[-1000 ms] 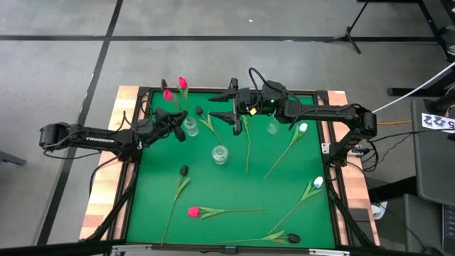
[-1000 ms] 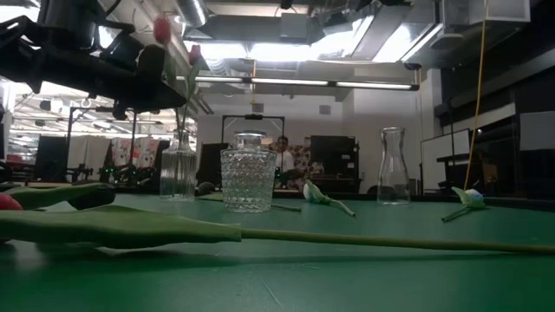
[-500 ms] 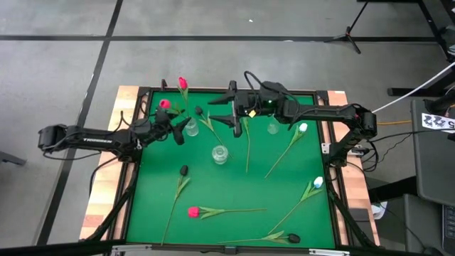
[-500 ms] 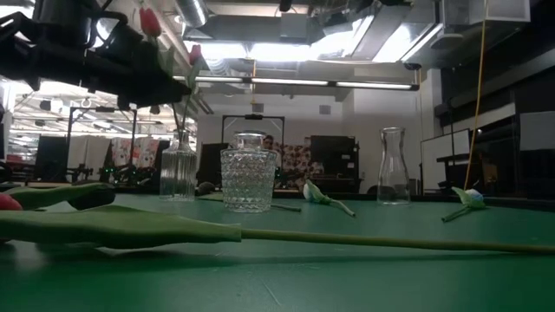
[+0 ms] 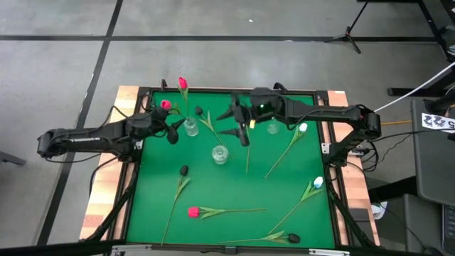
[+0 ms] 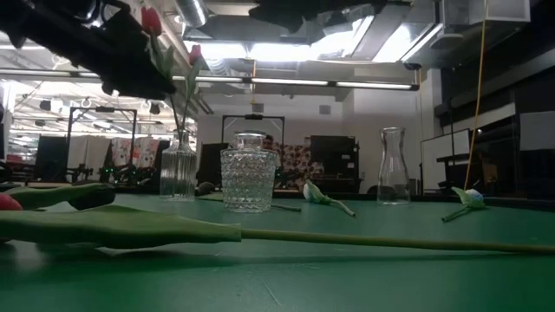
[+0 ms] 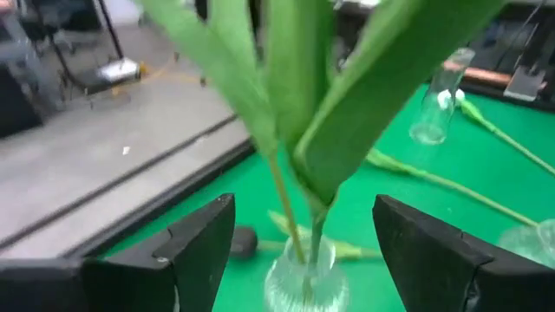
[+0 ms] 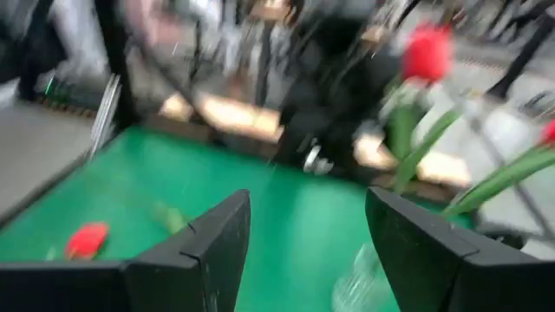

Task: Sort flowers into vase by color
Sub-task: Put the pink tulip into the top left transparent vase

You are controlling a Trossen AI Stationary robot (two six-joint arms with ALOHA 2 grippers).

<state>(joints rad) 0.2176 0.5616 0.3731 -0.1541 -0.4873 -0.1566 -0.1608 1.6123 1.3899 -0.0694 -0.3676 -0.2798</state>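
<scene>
Backing my left gripper away from the ribbed vase at the table's 11 o'clock, fingers spread wide and empty in my left wrist view, where a second ago they sat tight against it. Two pink-red tulips stand in that vase, and the lower one has tipped further toward 9 o'clock since then. My right gripper has swung in from 12 o'clock toward the table's centre, fingers wide apart, holding nothing, above a loose green stem. The cut-glass vase and the clear bottle vase have stayed empty. White and black tulips still lie scattered from 3 to 7 o'clock.
</scene>
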